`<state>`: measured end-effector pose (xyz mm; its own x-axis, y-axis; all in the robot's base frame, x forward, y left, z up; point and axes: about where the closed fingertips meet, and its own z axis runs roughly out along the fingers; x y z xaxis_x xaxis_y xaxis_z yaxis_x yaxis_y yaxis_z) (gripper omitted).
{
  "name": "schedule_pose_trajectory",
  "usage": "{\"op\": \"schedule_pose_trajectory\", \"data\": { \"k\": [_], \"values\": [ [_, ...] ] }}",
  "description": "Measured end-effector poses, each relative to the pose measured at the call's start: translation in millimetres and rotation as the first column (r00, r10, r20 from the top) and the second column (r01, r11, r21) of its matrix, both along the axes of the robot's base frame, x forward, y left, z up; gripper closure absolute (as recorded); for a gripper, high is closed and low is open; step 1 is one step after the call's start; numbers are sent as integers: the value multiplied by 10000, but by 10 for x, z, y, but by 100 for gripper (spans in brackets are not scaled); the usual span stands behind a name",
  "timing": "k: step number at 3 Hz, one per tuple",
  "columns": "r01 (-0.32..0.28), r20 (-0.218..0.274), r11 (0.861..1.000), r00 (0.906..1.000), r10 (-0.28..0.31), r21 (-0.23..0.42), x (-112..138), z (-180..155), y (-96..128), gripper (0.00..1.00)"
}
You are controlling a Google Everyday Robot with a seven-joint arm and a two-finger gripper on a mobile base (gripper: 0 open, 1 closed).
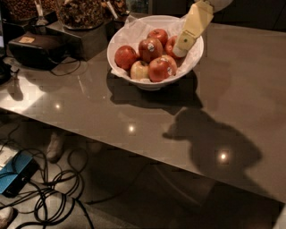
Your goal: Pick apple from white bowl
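now gripper (180,50) tip above white bowl (154,84), right side; open or closed: cannot tell. apple (150,49) just left of gripper, mid-bowl; round, no long axis, sticker facing up.

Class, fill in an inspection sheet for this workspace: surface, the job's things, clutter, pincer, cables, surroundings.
Surface: glossy grey table, showing light spots and the arm's shadow.
Job's things: white bowl lined with paper; dark red apple with a sticker lies near its middle among other apples.
Clutter: black box and containers of snacks at the table's far left.
Grippers: pincer reaches down over the bowl's right side, tip well above the apples there.
Cables: black cables coiled on the floor.
Surroundings: blue device on the floor by the cables.
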<state>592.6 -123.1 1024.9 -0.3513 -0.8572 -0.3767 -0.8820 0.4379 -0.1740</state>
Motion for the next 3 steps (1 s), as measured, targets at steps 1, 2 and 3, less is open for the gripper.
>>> {"op": "schedule_pose_trajectory", "data": {
  "k": [1,2,3],
  "values": [
    [37,232,9999,9997,-41,154,52,32,31,0],
    [419,150,9975,9990,-428,573,184,45,166,0],
    [836,-138,9946,9965,-829,611,368,14,344,0]
  ]
}}
